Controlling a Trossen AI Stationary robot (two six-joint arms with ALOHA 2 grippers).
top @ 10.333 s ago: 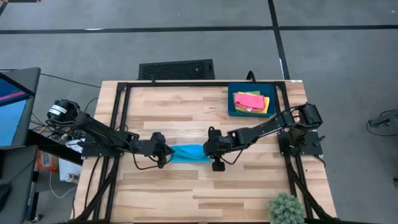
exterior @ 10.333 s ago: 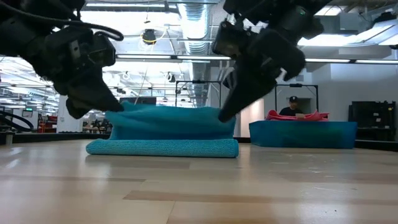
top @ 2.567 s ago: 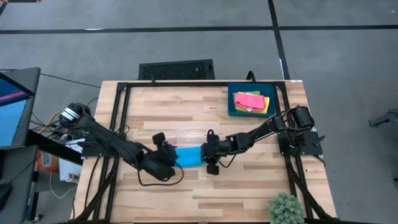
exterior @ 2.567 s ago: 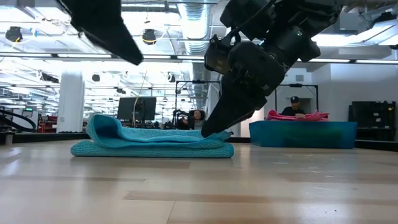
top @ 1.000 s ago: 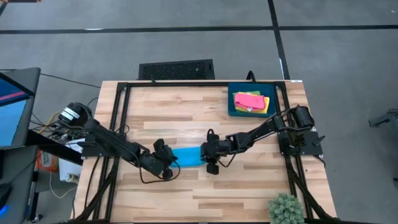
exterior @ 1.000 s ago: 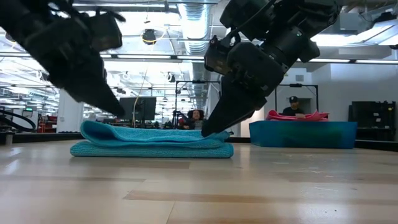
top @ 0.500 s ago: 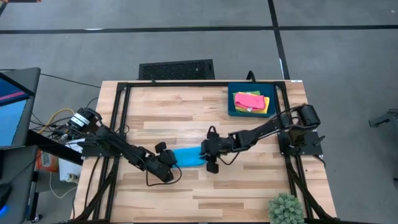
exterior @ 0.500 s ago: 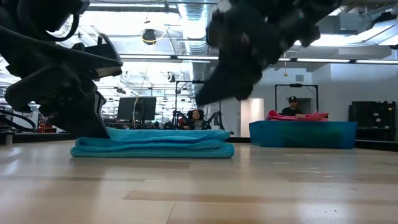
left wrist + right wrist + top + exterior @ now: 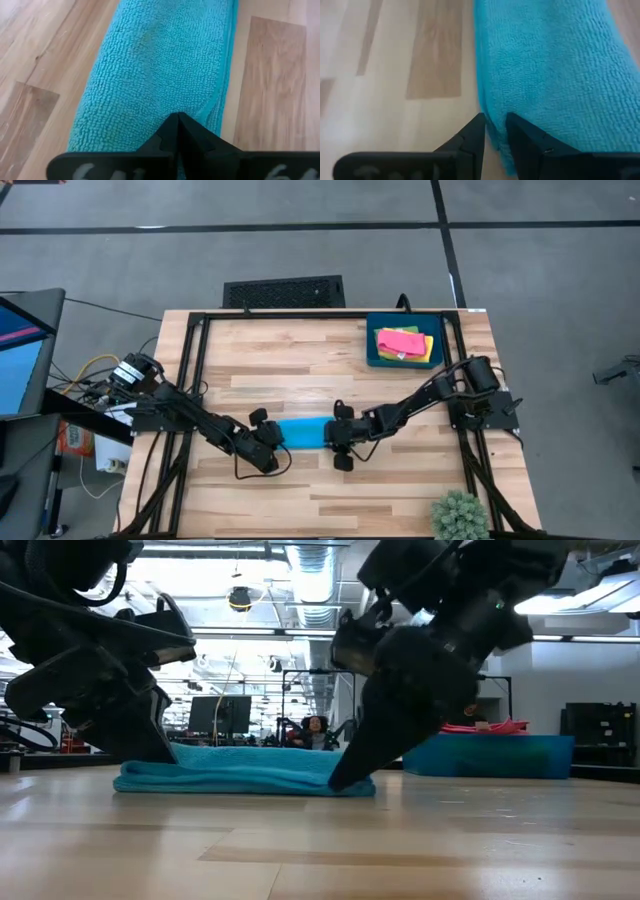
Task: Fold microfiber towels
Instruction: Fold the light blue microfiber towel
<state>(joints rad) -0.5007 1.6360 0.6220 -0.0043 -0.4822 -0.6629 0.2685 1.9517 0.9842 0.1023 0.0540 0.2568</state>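
Observation:
A sky-blue towel (image 9: 300, 432) lies folded into a flat strip at the middle of the wooden table, also seen in the low view (image 9: 240, 775). My left gripper (image 9: 272, 437) is shut, with its tips (image 9: 178, 117) on the strip's left end. My right gripper (image 9: 337, 437) stands at the strip's right end (image 9: 338, 783) with a narrow gap between its fingers (image 9: 494, 122). A pink towel (image 9: 398, 340) and a yellow towel (image 9: 428, 352) lie folded in the dark blue tray (image 9: 372, 352). My left gripper presses its shut fingertips down on the top layer of the towel's left end (image 9: 167, 102). It comes slanting down from the table's left. The towel lies flat on the wood under it. My right gripper comes slanting down from the right at the towel's right end. One finger (image 9: 522, 132) sits on the cloth and the other (image 9: 472, 132) over bare wood. The towel's edge (image 9: 487, 107) runs into the gap. Whether cloth is pinched, I cannot tell.
The tray (image 9: 490, 755) stands at the table's far right. A black metal frame (image 9: 195, 380) runs along the table's sides. A small green plant (image 9: 460, 516) sits at the near right corner. Bare wood lies in front of the towel.
My left gripper has sunk onto the towel's left end, and the raised fold there has been flattened. My right gripper has lifted off the towel's right end, gone a little toward the near edge and come down at the towel's right edge. The towel stayed in place.

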